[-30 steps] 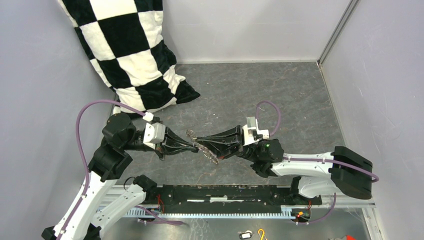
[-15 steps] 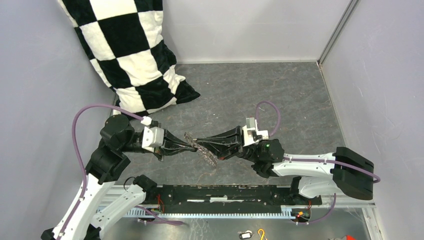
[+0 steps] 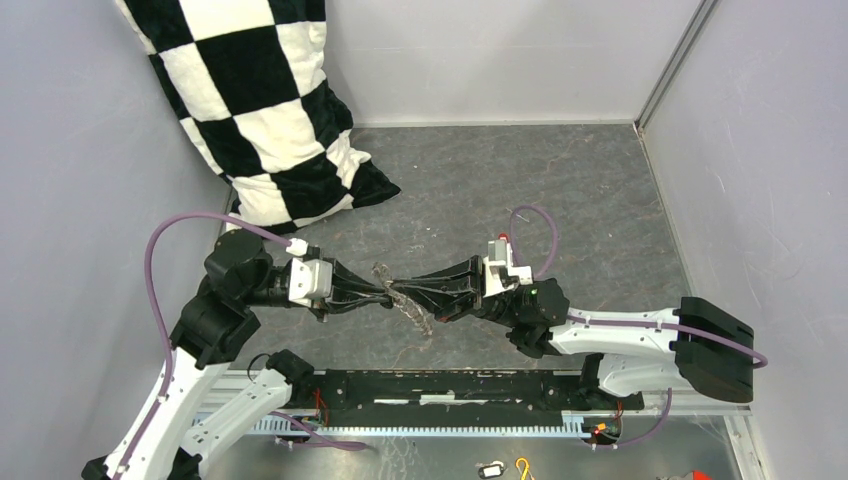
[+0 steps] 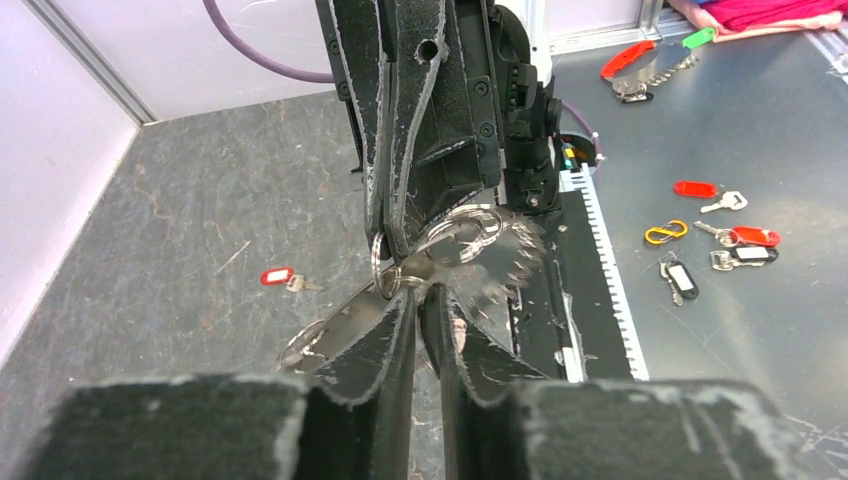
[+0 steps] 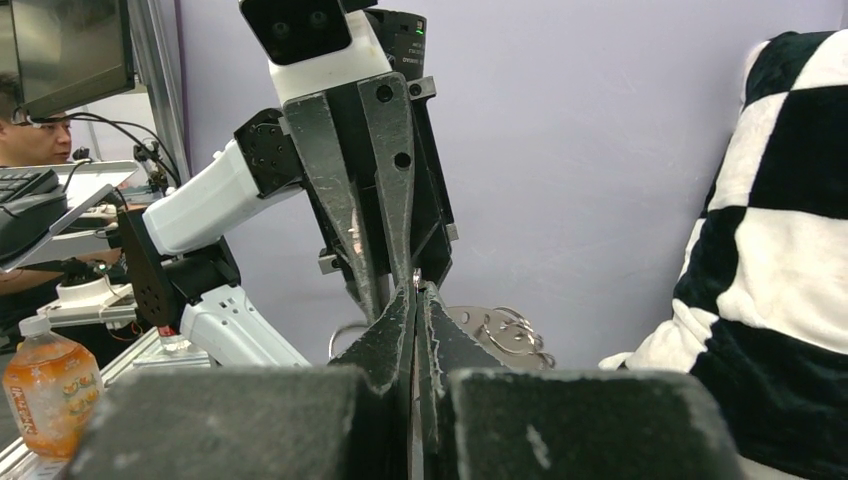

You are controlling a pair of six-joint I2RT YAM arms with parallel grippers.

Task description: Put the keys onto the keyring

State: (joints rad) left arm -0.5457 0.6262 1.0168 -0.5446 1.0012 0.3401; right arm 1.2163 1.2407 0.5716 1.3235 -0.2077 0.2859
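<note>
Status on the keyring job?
Right claw shut on the keyring. Left claw tip-to-tip with it, jaws barely apart. Red key loose on table. Nothing in the way.

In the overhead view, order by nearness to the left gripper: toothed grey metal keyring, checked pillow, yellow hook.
1. toothed grey metal keyring: at the left gripper.
2. black-and-white checked pillow: behind, left.
3. small yellow hook: front edge, right.

In the left wrist view, one red-headed key (image 4: 278, 277) is lying left of the one keyring (image 3: 415, 314); one yellow hook (image 4: 665, 232), one black tag (image 4: 680, 278) and three red tags (image 4: 694, 188) are lying right of it; one pink cloth (image 3: 270, 110) is lying beyond it.
</note>
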